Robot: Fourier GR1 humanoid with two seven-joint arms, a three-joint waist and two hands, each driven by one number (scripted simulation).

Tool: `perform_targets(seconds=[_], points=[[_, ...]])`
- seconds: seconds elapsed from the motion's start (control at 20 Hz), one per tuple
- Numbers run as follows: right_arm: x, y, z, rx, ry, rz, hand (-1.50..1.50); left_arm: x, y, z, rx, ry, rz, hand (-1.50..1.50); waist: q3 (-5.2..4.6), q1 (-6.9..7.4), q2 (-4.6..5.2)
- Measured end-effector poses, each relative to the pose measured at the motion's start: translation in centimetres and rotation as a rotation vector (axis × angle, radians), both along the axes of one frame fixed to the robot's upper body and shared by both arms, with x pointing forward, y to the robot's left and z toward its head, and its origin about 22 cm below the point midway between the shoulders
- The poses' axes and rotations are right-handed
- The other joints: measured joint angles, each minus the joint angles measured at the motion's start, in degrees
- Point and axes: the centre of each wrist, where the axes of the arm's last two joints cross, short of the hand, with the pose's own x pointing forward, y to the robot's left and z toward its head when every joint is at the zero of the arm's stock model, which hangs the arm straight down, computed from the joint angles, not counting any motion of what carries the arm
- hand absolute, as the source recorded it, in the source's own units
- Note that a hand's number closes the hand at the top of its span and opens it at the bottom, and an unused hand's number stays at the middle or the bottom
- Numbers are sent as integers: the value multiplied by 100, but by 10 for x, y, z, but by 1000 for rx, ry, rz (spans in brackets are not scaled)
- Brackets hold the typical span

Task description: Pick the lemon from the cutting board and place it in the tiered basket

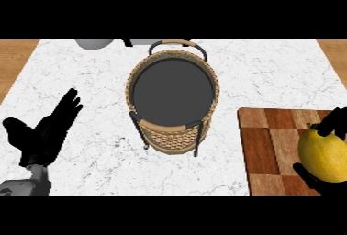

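A yellow lemon (324, 155) shows at the right edge of the head view, over the checkered wooden cutting board (267, 151). My right hand (335, 124) is curled round it, fingers above and thumb below, and most of the hand is cut off by the frame. The wicker tiered basket (173, 92) stands in the middle of the counter, its dark top tray bare and a lower woven tier beneath on a black wire frame. My left hand (42, 133) rests open at the lower left, fingers up, well apart from the basket.
The white marble counter (81, 73) spans the view, with wooden strips at the far left and right. A grey rounded object (95, 43) and a dark-and-white item (139, 42) sit at the back edge behind the basket's handle.
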Motion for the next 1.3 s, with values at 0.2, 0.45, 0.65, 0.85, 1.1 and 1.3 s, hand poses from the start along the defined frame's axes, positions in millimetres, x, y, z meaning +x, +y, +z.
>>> perform_targets(seconds=[0.2,0.45,0.65,0.85,1.1,1.3], points=[[10,36,20,2,3,23,150,7,-6,-1,1,-6,-15,0,-1,54,14],[9,91,33,16,29,34,150,8,-7,-1,-2,-1,-23,0,-2,94,14],[21,136,40,21,49,32,150,6,-4,-2,-3,-5,-28,0,-3,111,15],[36,163,42,6,83,26,150,3,-8,5,3,-2,-26,0,1,100,15],[50,187,33,2,127,2,150,1,-6,0,-3,-2,-21,0,9,71,-6],[54,200,21,14,130,-9,150,-1,-6,-1,-6,0,-14,0,15,60,-29]])
